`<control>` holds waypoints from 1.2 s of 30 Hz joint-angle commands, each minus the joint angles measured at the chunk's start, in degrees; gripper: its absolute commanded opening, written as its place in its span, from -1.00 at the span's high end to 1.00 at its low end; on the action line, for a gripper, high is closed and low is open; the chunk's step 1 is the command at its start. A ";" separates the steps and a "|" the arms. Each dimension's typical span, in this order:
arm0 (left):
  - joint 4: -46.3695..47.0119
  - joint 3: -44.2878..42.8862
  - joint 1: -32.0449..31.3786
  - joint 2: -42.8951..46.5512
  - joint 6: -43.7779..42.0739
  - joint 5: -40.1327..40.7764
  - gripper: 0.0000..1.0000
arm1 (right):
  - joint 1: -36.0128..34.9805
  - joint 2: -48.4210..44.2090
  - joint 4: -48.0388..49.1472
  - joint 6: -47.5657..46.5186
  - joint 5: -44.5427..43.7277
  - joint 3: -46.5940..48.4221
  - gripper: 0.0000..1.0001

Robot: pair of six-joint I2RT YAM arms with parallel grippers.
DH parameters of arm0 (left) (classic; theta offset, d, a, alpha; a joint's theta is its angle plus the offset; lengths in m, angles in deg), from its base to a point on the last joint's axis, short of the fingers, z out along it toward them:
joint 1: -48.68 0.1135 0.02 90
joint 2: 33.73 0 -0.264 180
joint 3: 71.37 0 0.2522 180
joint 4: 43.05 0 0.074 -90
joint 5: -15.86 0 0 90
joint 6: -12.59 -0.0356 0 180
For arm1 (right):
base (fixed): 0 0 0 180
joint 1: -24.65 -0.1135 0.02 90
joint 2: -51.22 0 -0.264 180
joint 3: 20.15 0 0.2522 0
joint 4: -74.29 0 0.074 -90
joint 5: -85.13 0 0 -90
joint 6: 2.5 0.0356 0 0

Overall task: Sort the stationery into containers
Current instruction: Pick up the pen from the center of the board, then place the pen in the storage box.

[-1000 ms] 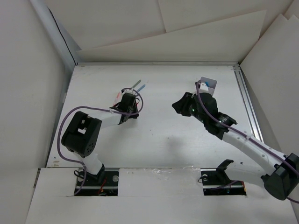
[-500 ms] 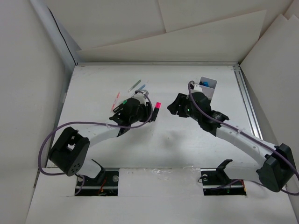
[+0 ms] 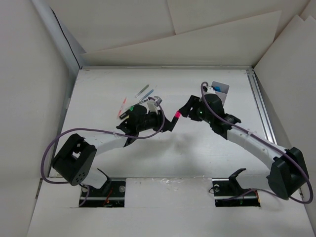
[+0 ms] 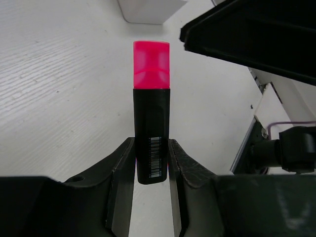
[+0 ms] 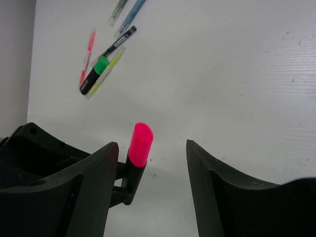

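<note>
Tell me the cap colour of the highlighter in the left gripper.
Bright pink; the highlighter shows best in left wrist view.

A lab rig: white table (image 3: 197, 153) fenced by panels (image 3: 222, 29).

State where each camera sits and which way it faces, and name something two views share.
Top external: above and behind the arms, looking down on the table; both arms show.
Left wrist: on the left arm, facing the box past the left claw, shut on a pink highlighter.
Right wrist: on the right arm, facing down at the table and pens past the open right claw.
Shared: all three show the pink highlighter.
</note>
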 commanded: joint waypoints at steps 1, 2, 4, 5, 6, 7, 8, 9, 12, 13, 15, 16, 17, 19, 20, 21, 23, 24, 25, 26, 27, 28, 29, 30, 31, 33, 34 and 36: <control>5.41 0.25 0.16 -1.05 0.82 -5.84 0.70 | 0.54 1.09 4.24 0.40 4.61 0.56 -0.26; 5.41 0.25 0.16 -1.06 0.82 -5.85 0.70 | 0.54 1.96 4.24 0.40 5.75 0.56 -0.23; 5.94 0.25 0.16 -1.59 0.82 -6.47 0.67 | 0.54 2.49 4.24 0.40 7.25 1.09 -0.16; 6.64 0.25 0.16 -1.59 0.82 -6.47 0.67 | 0.54 2.50 4.94 0.40 7.78 1.09 -0.13; 6.64 0.25 -0.45 -1.59 0.82 -6.47 0.67 | 0.54 2.50 4.95 -0.12 8.30 1.09 -0.10; 6.64 0.25 -0.46 -1.59 0.30 -6.47 0.67 | 0.54 2.50 5.64 -0.13 8.31 1.09 -0.04; 6.64 -0.45 -0.46 -2.28 0.29 -7.25 0.67 | 0.54 3.02 5.65 -0.13 9.00 1.09 -0.02; 6.64 -0.45 -0.98 -2.29 0.29 -7.95 0.67 | 0.54 3.03 5.65 -0.13 9.53 1.09 0.01; 7.25 -0.45 -0.98 -2.29 0.29 -7.96 0.65 | 0.54 3.64 5.65 -0.13 9.54 1.09 0.09; 7.26 -0.45 -0.98 -1.77 0.29 -7.96 0.65 | 1.07 3.64 5.65 0.39 9.54 1.09 0.14; 7.79 -0.45 -0.98 -1.76 0.29 -7.96 0.62 | 1.07 4.17 5.65 0.40 9.54 1.09 0.29; 7.79 -0.98 -0.98 -2.29 0.29 -8.48 0.59 | 1.59 4.17 5.65 0.40 10.06 1.09 0.34; 7.79 -0.98 -0.98 -2.29 0.29 -8.49 0.56 | 1.60 4.69 6.17 0.92 10.07 1.09 0.39; 7.79 -0.98 -0.98 -2.29 0.29 -7.88 0.54 | 1.60 4.70 6.18 0.93 10.59 1.09 0.55; 7.79 -0.98 -0.98 -2.29 0.29 -7.87 0.46 | 1.60 4.70 6.18 0.93 10.59 1.09 0.62; 7.79 -0.98 -0.98 -2.29 0.29 -7.18 0.41 | 1.60 4.70 6.18 0.93 10.59 1.09 0.71; 7.79 -0.98 -0.98 -2.29 0.29 -7.17 0.28 | 2.21 4.70 6.18 0.93 10.59 1.09 0.78; 7.79 -1.59 -0.98 -2.29 0.29 -7.17 0.14 | 2.74 4.70 6.18 0.93 10.59 1.09 0.78; 7.79 -1.60 -0.98 -2.29 0.29 -6.65 0.06 | 2.74 4.00 6.18 0.93 10.59 1.09 0.82; 7.79 -1.60 -0.98 -2.29 0.29 -6.64 -0.01 | 2.74 3.99 6.18 0.93 10.59 0.48 0.82; 7.79 -1.60 -0.98 -2.29 0.29 -5.95 -0.06 | 3.35 3.12 6.18 0.93 9.38 0.47 0.82; 7.79 -2.12 -0.98 -2.29 0.29 -5.94 -0.14 | 3.36 1.98 6.18 0.93 8.49 -0.05 0.82; 7.79 -2.12 -0.98 -2.29 0.29 -5.94 -0.17 | 4.23 1.36 6.18 0.93 7.61 -0.05 0.82; 8.31 -2.65 -0.98 -2.29 0.29 -5.94 -0.17 | 5.54 0.84 5.65 1.53 6.39 -0.05 0.82; 8.31 -3.43 -0.98 -2.29 0.29 -5.94 -0.20 | 6.25 -0.21 5.13 1.54 5.85 -0.05 0.82; 8.31 -3.44 -0.98 -2.29 -0.23 -5.94 -0.28 | 7.39 -1.45 4.34 2.06 2.71 -0.05 0.82; 7.79 -3.44 -0.98 -2.29 -0.23 -5.07 -0.31 | 8.10 -2.15 3.63 2.07 0.68 -0.05 0.82; 7.79 -3.44 -0.98 -2.29 -0.23 -3.40 -0.31 | 8.10 -4.35 0.91 2.07 -4.58 -0.05 0.82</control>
